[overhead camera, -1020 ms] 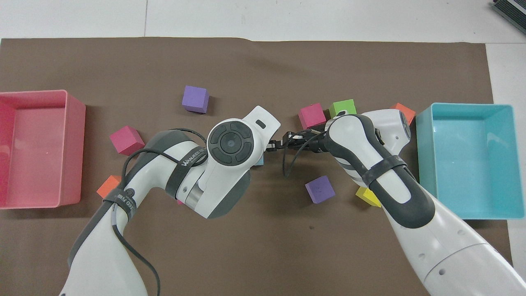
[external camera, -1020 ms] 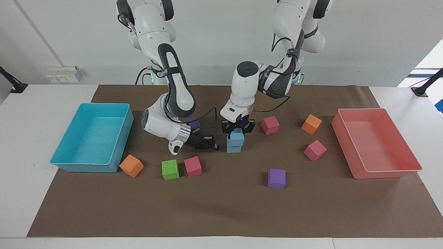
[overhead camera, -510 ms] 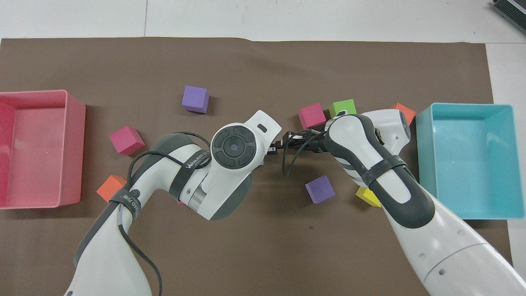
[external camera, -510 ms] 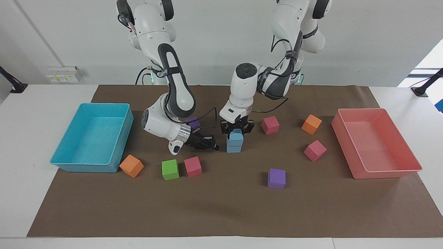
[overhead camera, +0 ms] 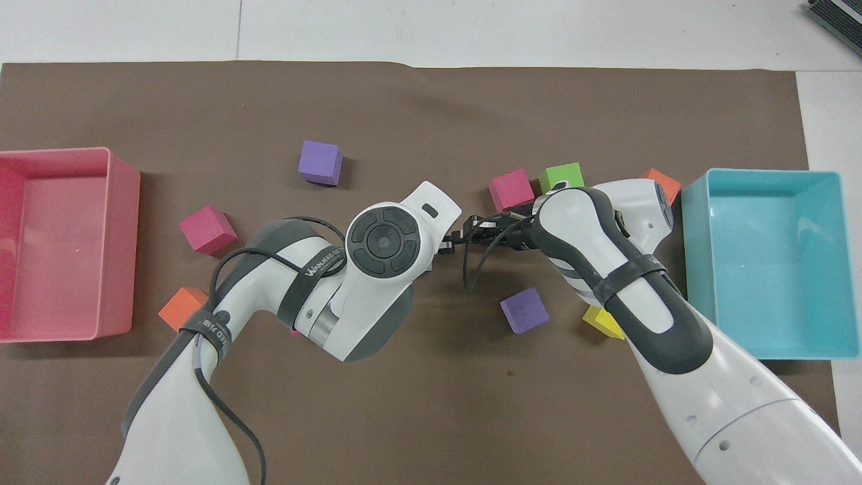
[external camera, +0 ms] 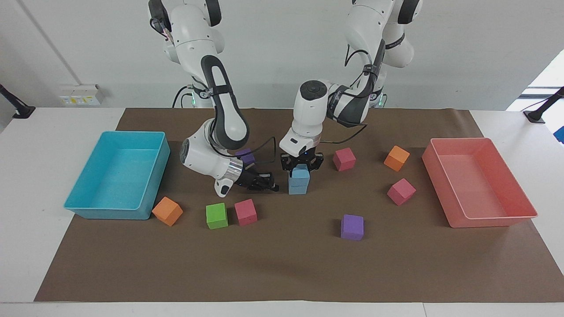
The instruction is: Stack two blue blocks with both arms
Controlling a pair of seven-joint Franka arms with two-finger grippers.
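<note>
Two blue blocks stand stacked mid-table, the upper blue block (external camera: 300,173) resting on the lower blue block (external camera: 298,189). My left gripper (external camera: 301,166) comes straight down from above and is shut on the upper block. My right gripper (external camera: 269,184) is shut and holds nothing; it lies low over the mat beside the stack, toward the right arm's end. In the overhead view the left arm's wrist (overhead camera: 384,239) hides the stack, and the right gripper (overhead camera: 452,237) points at it.
A turquoise bin (external camera: 79,207) stands at the right arm's end, a pink bin (external camera: 493,218) at the left arm's end. Loose cubes lie around: orange (external camera: 167,211), green (external camera: 217,215), pink (external camera: 245,212), purple (external camera: 352,227), pink (external camera: 401,191), orange (external camera: 396,158), pink (external camera: 344,159), purple (external camera: 245,155), yellow (overhead camera: 603,322).
The left gripper has nudged the upper blue block slightly toward the right arm's end, squaring it over the lower one. The right arm has not moved.
</note>
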